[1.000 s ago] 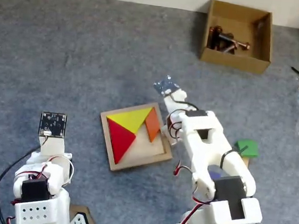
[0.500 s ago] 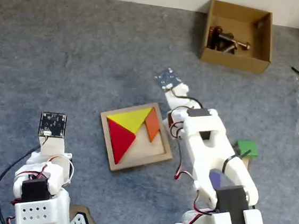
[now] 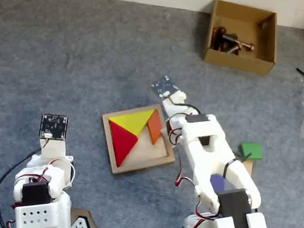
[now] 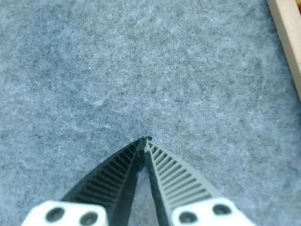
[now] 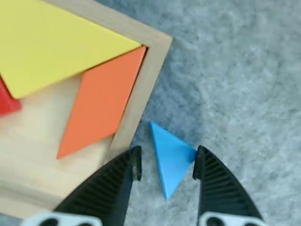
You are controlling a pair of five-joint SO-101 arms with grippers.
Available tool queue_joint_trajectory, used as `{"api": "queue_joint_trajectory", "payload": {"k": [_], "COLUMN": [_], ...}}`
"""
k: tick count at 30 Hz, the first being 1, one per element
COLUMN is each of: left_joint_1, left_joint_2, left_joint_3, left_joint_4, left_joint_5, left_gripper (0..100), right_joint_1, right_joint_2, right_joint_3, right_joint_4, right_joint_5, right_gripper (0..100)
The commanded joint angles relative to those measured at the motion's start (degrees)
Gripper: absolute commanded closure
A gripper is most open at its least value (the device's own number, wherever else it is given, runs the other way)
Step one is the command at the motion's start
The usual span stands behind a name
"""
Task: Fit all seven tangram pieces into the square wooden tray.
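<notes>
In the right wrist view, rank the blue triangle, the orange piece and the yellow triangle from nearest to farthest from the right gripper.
From the right gripper:
1. Blue triangle: between the open jaws, just outside the tray.
2. Orange piece: inside the tray, along the rim nearest the gripper.
3. Yellow triangle: inside the tray, beyond the orange piece.

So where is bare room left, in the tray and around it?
In the tray, bare wood borders red triangle and orange piece. Open carpet spreads left of the tray. Crowded beside the orange piece: right gripper straddles blue triangle.
</notes>
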Motion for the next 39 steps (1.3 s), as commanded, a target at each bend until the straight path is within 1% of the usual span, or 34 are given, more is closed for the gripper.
{"api": "queue_joint_trajectory", "payload": {"k": [1,12,17,27,34,39], "left_joint_1": [-0.7,-0.7,-0.7,-0.7,-0.7,-0.7], "left_joint_2": [-0.3,-0.3,-0.3,-0.3,-0.3,-0.3], "left_joint_3": [1.1,1.1,1.1,1.1,1.1,1.1], "left_joint_4": [0.3,0.3,0.3,0.3,0.3,0.3], "left_joint_5": [0.5,0.5,0.5,0.5,0.5,0.5], "left_gripper": [99,99,99,99,99,99], "right_joint_1": [-0.7,-0.6,-0.8,-0.8,-1.9,-3.5], "right_joint_2": [-3.0,-3.6,-3.6,-3.8,-13.7,-15.0], "right_joint_3": [-0.6,-1.0,-1.0,-1.0,0.7,6.5], "right_joint_4": [-0.5,-0.5,3.5,3.4,3.4,1.9], "right_joint_5": [0.6,0.5,0.5,0.5,0.2,0.6], "right_gripper": [82.0,82.0,82.0,82.0,82.0,82.0]}}
